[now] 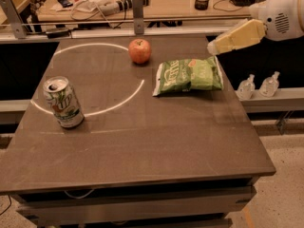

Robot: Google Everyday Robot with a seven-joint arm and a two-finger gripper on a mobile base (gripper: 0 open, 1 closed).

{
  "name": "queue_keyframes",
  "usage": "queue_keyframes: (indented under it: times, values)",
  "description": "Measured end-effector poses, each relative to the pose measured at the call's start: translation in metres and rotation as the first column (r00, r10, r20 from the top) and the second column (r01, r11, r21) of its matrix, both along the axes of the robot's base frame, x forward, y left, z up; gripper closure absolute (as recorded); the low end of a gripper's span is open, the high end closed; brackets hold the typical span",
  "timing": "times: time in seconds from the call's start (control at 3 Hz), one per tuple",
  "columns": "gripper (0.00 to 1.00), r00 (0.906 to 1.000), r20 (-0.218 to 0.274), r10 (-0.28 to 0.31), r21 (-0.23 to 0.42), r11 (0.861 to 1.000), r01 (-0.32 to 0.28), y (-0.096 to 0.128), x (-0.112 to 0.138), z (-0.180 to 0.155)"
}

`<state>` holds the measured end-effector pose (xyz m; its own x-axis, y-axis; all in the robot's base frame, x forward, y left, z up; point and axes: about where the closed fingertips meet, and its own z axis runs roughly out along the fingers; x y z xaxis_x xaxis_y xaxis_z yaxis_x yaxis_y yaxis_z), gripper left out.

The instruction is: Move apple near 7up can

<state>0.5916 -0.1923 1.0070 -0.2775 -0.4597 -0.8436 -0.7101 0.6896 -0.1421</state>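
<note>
Apple (139, 51) and 7up can (63, 102) well apart; hand (217, 44) off at the far right.
Nearest me, the 7up can stands upright at 9 o'clock on the surface (156, 151), on a white ring line (124, 100). Farther back, a green chip bag (188, 75) lies flat at 2 o'clock. The apple sits at 12 o'clock, near the far edge. The hand hangs above the far right corner, beyond the bag; clenched or released, I cannot tell.

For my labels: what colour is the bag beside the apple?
The bag is green with pale lettering, camera view. The claw hovers beyond its far right corner.
</note>
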Motion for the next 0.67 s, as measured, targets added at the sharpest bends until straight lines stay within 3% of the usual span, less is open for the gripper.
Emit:
queue_keyframes:
  times: [0.33, 0.67]
  values:
    - [0.0, 1.0, 0.0, 0.0, 0.0, 1.0, 0.0, 0.0, 0.0, 0.0]
    - [0.0, 0.9998, 0.018, 0.0, -0.003, 1.0, 0.0, 0.023, 0.012, -0.002]
